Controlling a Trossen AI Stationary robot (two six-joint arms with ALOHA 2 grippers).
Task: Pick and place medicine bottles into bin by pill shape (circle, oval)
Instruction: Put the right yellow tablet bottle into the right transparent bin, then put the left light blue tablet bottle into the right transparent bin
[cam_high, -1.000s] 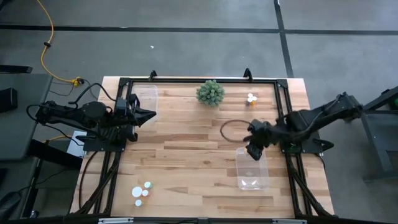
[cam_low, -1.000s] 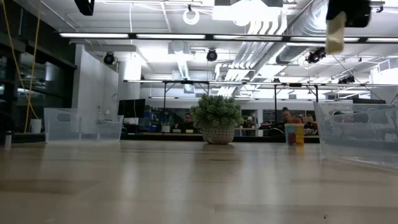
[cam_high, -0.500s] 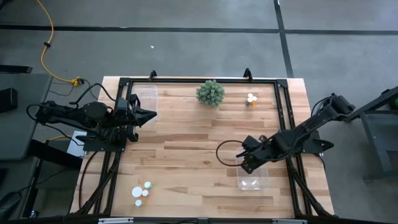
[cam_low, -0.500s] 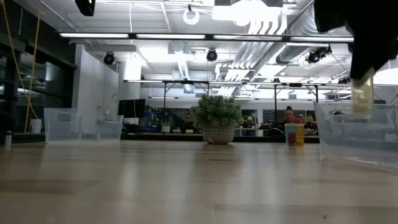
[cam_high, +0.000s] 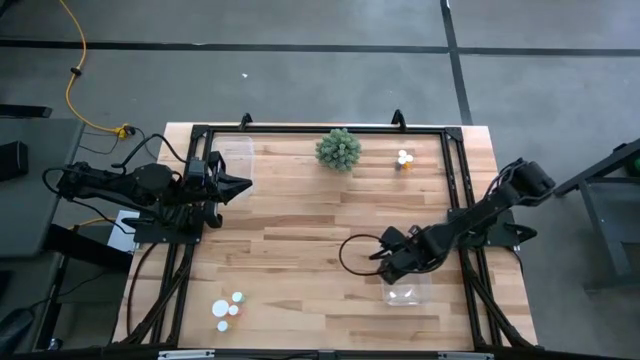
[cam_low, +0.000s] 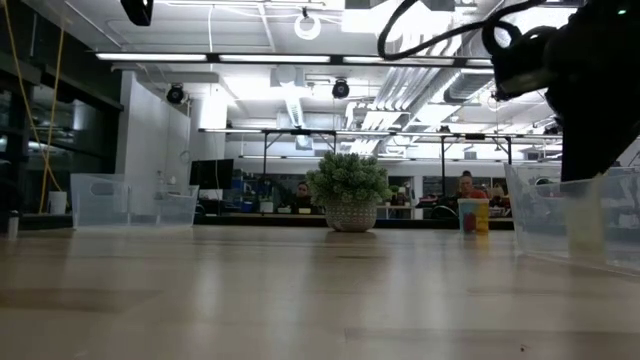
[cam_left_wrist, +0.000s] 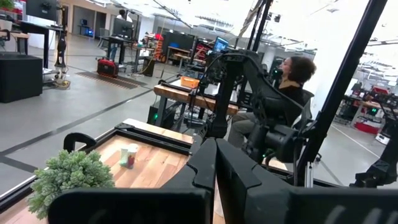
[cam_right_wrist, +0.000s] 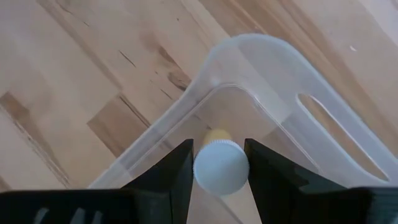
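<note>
Inside the clear plastic bin (cam_right_wrist: 292, 118) at five o'clock, the right gripper (cam_right_wrist: 219, 167) pinches a round white-capped amber bottle (cam_right_wrist: 221, 167) above pale planks

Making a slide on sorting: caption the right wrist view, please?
Right gripper holds a white-capped medicine bottle over a corner of the clear bin.
</note>
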